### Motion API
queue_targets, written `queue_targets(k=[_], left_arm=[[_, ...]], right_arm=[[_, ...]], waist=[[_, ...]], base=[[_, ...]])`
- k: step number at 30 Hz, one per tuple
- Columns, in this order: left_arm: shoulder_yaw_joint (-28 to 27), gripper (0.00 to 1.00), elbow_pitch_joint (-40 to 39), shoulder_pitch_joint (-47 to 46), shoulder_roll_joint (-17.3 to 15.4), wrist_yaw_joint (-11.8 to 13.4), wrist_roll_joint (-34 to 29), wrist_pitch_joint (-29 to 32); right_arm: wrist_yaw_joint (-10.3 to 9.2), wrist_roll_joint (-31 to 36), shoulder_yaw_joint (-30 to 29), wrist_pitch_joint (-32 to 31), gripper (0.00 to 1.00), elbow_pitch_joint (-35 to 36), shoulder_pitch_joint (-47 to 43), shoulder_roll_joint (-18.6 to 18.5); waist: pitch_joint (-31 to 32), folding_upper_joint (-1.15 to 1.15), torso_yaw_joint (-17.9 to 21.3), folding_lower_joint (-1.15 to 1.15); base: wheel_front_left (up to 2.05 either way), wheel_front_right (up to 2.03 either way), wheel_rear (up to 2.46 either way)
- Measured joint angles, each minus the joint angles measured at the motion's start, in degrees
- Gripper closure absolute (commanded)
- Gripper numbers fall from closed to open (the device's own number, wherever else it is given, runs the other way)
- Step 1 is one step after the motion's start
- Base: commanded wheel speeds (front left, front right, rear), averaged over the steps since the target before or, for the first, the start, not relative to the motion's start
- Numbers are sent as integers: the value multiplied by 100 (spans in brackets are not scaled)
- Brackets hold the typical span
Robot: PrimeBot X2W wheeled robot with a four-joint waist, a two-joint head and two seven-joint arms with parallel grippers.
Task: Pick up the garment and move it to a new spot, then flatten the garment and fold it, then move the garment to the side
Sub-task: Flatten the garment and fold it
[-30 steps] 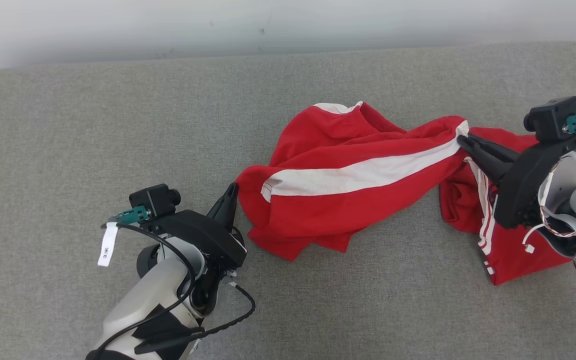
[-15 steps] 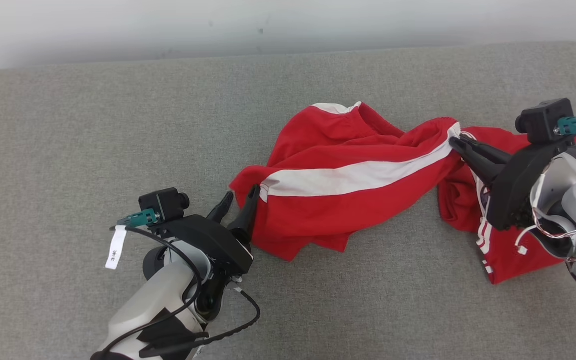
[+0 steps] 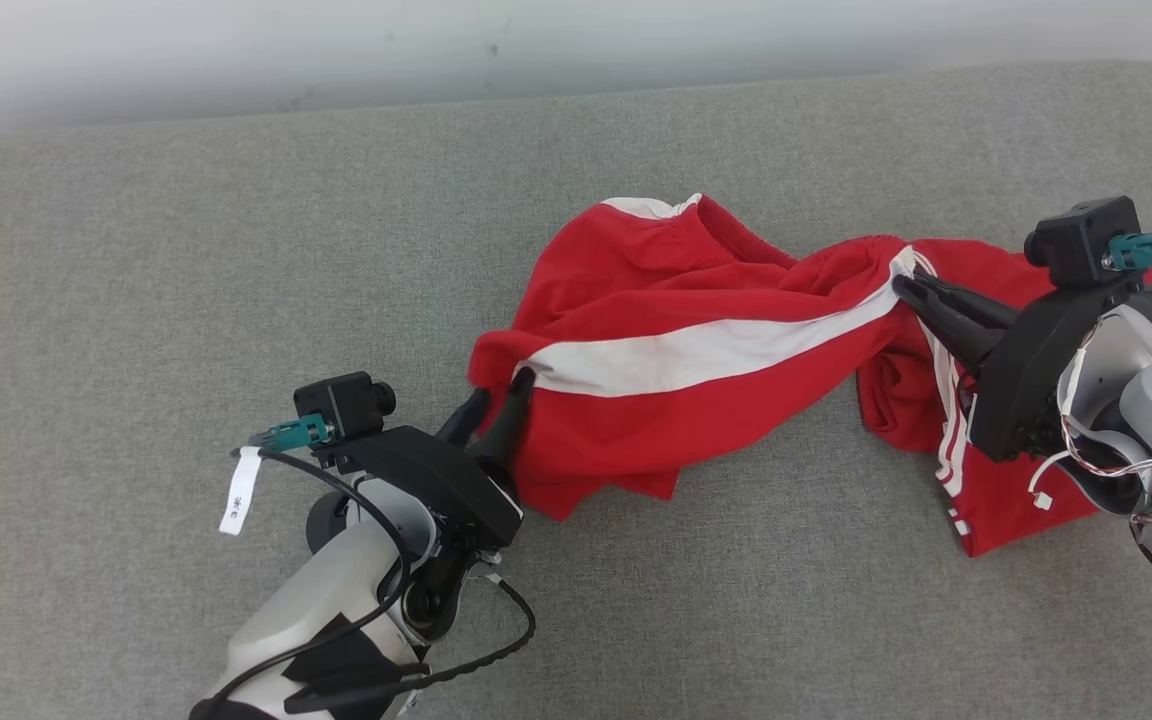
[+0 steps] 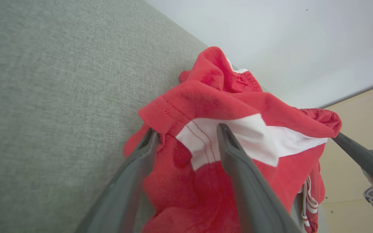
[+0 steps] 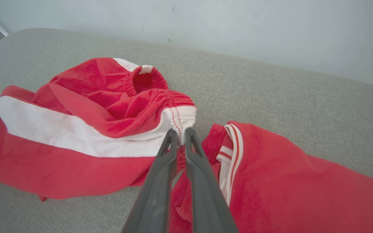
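Head view, with both wrist views: the garment (image 3: pixel 696 400), red with 1 broad white band, lies bunched on the grey upholstered surface (image 3: pixel 236 250), from the middle of the picture out to the right-hand side. Part of it is raised and drawn into a ridge between the 2 arms, and the rest sags in loose folds onto the upholstery.

Right gripper (image 3: pixel 901 285): its 2 fingers are pressed together on the white end of the elastic edge, and the right wrist view shows the cloth pinched at the fingertips. A second red garment with thin white stripes lies just beside and under this arm.

Left gripper (image 3: pixel 503 388): it sits at the opposite end of the white band with its jaws parted. In the left wrist view 1 finger lies under the stitched hem corner and the other rests on top of the white cloth. The hem is between the fingers but not yet clamped, so this claw has hold of nothing.

Progress, as a judgement: the work appears to be at the flattening stage, with 1 end secured and the second grasp being set up. Whether the move to a new spot has been made cannot be told. No part of the garment lies flat and no fold has been made, so spreading, folding and the final move to the side all remain.
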State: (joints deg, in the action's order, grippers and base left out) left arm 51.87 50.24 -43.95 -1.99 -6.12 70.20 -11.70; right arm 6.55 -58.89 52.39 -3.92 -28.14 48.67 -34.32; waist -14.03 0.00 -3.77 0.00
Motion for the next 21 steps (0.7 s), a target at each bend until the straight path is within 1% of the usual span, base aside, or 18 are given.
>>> queue_targets(k=[5,9,12,15,19,21], left_arm=[[22,100,102,-39,0,0,-1,-45],[8,100,360,-179,-1,-1,-62,-70],[-45,100,419,-247,-77,-19,-67,-103],[-77,100,486,-420,-321,-46,-155,-124],[-176,100,523,-937,-738,-53,-347,-191],[-210,100,459,-1196,-884,-53,-472,-205]], right_arm=[[1,-1,-13,68,100,-68,-8,-11],[1,-13,-81,208,100,-164,-13,-18],[1,-58,-164,326,100,-255,-15,-3],[2,-102,-263,479,100,-393,13,119],[2,-98,-453,851,100,-575,407,604],[-1,-88,-597,1114,100,-653,684,765]], waist=[[0,0,0,0],[47,0,-53,0],[104,0,-119,0],[166,0,-206,0],[300,0,-309,0],[388,0,-360,0]], base=[[0,0,0],[0,0,0],[0,0,0],[0,0,0],[0,0,0],[0,0,0]])
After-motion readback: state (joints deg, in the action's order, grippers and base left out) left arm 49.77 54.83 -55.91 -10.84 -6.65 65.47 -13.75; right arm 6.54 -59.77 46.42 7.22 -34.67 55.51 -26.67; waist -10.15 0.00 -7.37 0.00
